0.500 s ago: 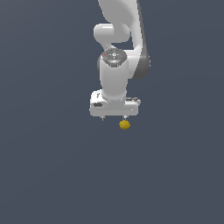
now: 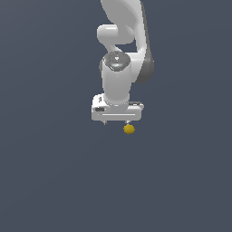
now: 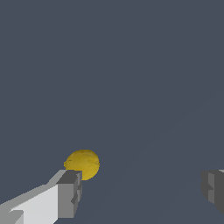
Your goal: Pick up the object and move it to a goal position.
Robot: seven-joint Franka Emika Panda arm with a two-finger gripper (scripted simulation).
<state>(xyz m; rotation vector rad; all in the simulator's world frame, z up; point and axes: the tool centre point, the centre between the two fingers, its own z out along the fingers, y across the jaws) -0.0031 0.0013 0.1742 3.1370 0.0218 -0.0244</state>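
Since half a second ago, very little has shifted: the small mustard-yellow, rounded, slightly bumpy lump (image 2: pixel 129 129) keeps the same spot just under the white gripper (image 2: pixel 116 123) in the exterior view, and the arm holds nearly the same pose above it, with the lump sitting about as close beneath the hand as before.

In the exterior view the yellow lump lies on the plain dark slate-grey floor (image 2: pixel 54 181), directly below the finger on the exterior view's right, so close that the fingertip seems to meet or nearly meet its top; I cannot tell whether they touch. It sits off to that side of the hand, not under its middle.

In the wrist view the lump (image 3: pixel 82 164) appears just beyond the grey pad of one white finger (image 3: pixel 69 194), partly hidden by that pad's upper edge. The other grey pad (image 3: pixel 213 189) stands well apart at the far side of the picture, with bare floor (image 3: pixel 131 65) between the two. The pincer (image 3: pixel 140 192) is spread wide and grips nothing; the lump is outside the gap, beside one finger.

Above the hand, the white, glossy rounded arm links (image 2: pixel 118 77) rise toward the top edge of the exterior view, with a dark grey band along the side on the exterior view's right.
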